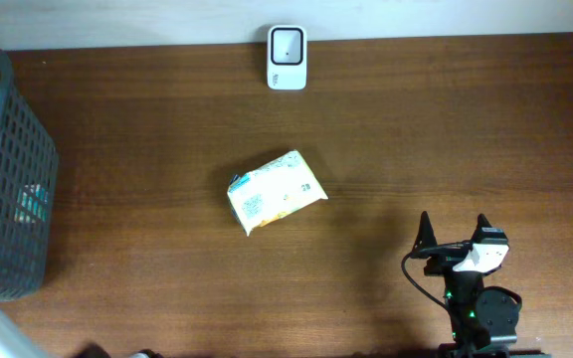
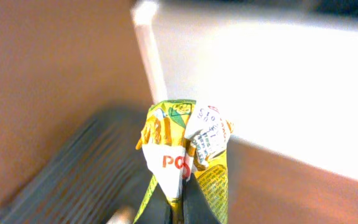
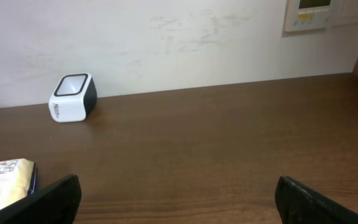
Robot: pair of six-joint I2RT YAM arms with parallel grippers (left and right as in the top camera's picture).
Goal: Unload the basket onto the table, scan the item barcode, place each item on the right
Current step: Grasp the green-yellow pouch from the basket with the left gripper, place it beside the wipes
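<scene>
My left gripper (image 2: 178, 210) is shut on the lower edge of a crumpled yellow and white snack packet (image 2: 185, 146), which sticks up above the dark basket (image 2: 73, 180). This gripper does not show in the overhead view. A second white and yellow packet (image 1: 277, 191) lies flat mid-table, and its barcode corner shows in the right wrist view (image 3: 2, 183). The white barcode scanner (image 1: 287, 58) stands at the table's far edge, its window facing up (image 3: 73, 98). My right gripper (image 1: 456, 231) rests near the front right, open with nothing between its fingers (image 3: 179, 202).
A dark grey slatted basket (image 1: 8, 169) stands at the table's left edge with something inside. A white wall runs behind the table, with a wall panel (image 3: 309, 14) at the upper right.
</scene>
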